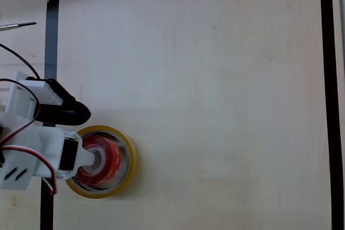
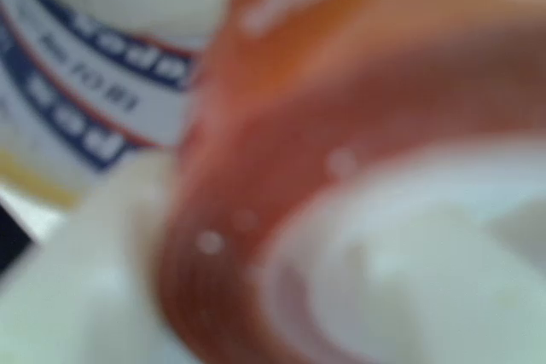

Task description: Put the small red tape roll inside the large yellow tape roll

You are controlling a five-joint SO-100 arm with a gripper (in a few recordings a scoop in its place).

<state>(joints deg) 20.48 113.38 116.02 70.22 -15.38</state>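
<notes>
The large yellow tape roll (image 1: 128, 161) lies flat near the table's lower left in the overhead view. The small red tape roll (image 1: 110, 159) is held in my gripper over its ring. My gripper (image 1: 91, 136) is mostly closed. Its white finger (image 1: 86, 157) reaches over the yellow rim into the red roll's pale core, while the black camera mount sits outside both rolls. The blurred wrist view is very close to the red tape roll (image 2: 256, 142), with its whitish core at lower right. Behind it shows the yellow tape roll's white inner core (image 2: 77, 66), printed blue and red.
A black tape border (image 1: 326, 79) frames the light wooden table (image 1: 215, 79) along the top, left and right. Cables and a thin metal tool (image 1: 19, 25) lie outside the left border. Open tabletop stretches right of the rolls.
</notes>
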